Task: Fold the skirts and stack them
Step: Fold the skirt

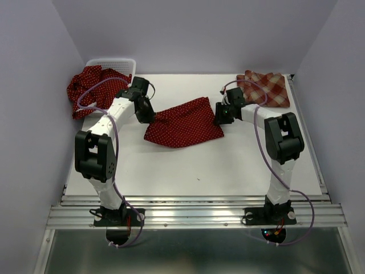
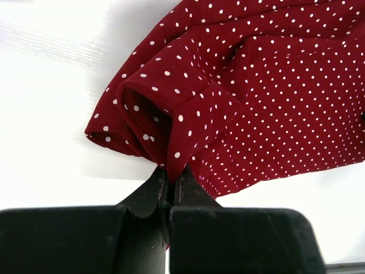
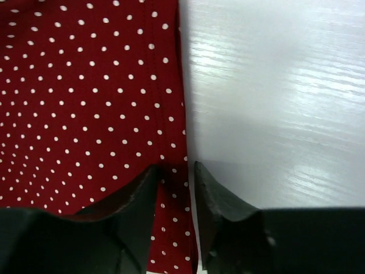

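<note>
Skirts lie in three spots on a white counter [image 1: 199, 165], seen from above. One dark red dotted skirt [image 1: 183, 123] is spread in the middle, between the two arms. A plaid skirt [image 1: 265, 88], red and cream, lies flat at the far right corner. A heap of dotted skirts [image 1: 94, 85] sits at the far left, spilling over the front of a white lattice basket [image 1: 111, 61]. The left fingers [image 1: 147, 114] meet the spread skirt's left end, and the right fingers [image 1: 219, 119] meet its right end.

Left wrist view: the left fingers [image 2: 149, 191] are clenched on a bunched corner of the dotted skirt [image 2: 268, 97]. The cloth folds up out of the grip in layers, and the rest spreads away to the right over the counter [image 2: 51, 114].

Right wrist view: the right fingers [image 3: 134, 191] stand slightly apart, not clenched. They straddle the straight hem of the dotted skirt [image 3: 85, 103], and a strip of the cloth lies in the narrow gap between them. Bare counter [image 3: 274, 103] fills the right side.
</note>
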{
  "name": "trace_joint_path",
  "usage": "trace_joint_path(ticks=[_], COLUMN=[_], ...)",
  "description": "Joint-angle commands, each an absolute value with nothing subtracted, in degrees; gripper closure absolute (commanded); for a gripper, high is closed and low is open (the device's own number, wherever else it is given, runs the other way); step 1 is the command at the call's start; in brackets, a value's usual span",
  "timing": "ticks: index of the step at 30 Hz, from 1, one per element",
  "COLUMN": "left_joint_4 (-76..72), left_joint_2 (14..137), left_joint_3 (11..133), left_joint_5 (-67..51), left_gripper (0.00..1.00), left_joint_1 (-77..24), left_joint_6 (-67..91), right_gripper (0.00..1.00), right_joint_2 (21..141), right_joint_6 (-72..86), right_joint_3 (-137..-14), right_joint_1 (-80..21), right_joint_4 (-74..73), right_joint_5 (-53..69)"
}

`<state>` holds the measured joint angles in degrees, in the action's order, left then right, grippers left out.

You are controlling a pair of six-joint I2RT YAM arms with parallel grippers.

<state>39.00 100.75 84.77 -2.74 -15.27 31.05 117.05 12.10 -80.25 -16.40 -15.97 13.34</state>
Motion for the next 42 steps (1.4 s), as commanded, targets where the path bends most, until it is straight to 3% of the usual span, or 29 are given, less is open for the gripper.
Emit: trace_joint_path(ticks=[1,11,42], left_joint_4=[41.8,43.8,44.3], left_joint_2=[100.0,101.2,110.6], left_joint_3=[88.7,91.8,104.5], left_joint_5=[-2.2,-3.0,-3.0], left_gripper=[1.00,1.00,1.00], left_joint_1=[-15.0,-17.1,-32.2], left_joint_6=[30.6,33.0,49.7], right_gripper=[0.66,0.73,0.75], right_joint_2=[116.4,112.8,107.6], right_joint_6=[14.1,17.0,22.4], right_joint_3=[-76.4,-70.1,-62.8], right_joint_1=[-16.2,-18.5,-19.6], right_joint_4=[-16.4,-13.2,-8.5], right_joint_5=[19.0,21.5,22.5])
